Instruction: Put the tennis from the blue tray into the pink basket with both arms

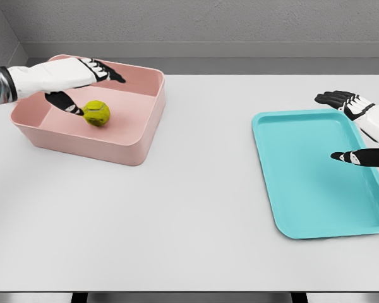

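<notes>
Blue tray (303, 189) bare, tennis ball (96, 113) in pink basket (142, 136)

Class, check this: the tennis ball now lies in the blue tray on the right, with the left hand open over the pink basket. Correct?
Not quite. The head view shows the tennis ball inside the pink basket, under the open left hand. The blue tray holds nothing.
</notes>
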Controlling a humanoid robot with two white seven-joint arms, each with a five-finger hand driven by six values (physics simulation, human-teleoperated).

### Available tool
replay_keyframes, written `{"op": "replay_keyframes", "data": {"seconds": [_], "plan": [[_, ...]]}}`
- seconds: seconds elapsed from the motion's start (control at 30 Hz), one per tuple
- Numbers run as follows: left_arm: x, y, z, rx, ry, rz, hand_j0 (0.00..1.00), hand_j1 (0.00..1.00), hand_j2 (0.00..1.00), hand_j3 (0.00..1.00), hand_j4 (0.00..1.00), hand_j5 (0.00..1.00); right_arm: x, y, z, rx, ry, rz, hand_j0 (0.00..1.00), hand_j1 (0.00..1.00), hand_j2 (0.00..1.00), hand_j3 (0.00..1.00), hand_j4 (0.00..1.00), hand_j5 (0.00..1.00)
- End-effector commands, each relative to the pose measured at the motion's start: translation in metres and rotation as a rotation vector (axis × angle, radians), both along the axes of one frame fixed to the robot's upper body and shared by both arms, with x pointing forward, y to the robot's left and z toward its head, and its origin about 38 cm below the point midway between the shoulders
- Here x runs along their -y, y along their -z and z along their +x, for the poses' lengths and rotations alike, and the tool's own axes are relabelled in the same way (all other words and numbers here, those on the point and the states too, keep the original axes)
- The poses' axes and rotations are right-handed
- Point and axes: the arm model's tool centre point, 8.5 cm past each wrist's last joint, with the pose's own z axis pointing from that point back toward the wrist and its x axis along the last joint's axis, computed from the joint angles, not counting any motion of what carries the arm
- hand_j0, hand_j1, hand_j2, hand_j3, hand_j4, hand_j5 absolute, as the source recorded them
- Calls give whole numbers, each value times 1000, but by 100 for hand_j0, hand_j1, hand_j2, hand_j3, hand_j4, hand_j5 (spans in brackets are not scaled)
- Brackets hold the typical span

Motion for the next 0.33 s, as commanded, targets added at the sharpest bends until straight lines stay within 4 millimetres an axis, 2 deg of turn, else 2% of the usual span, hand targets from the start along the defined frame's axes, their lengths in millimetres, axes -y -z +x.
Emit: {"op": "replay_keyframes", "data": {"seconds": [0.0,0.13,0.3], "plan": [[-25,-7,-4,4,-47,19,100,100,100,100,100,100,1,0,0,-3,1,8,100,100,100,100,100,100],[-51,-16,-10,2,-94,18,100,100,100,100,100,100,1,0,0,-2,2,8,100,100,100,100,100,100],[-62,-10,-16,-15,-112,34,100,100,100,100,100,100,1,0,0,-3,3,7,100,100,100,100,100,100]]}}
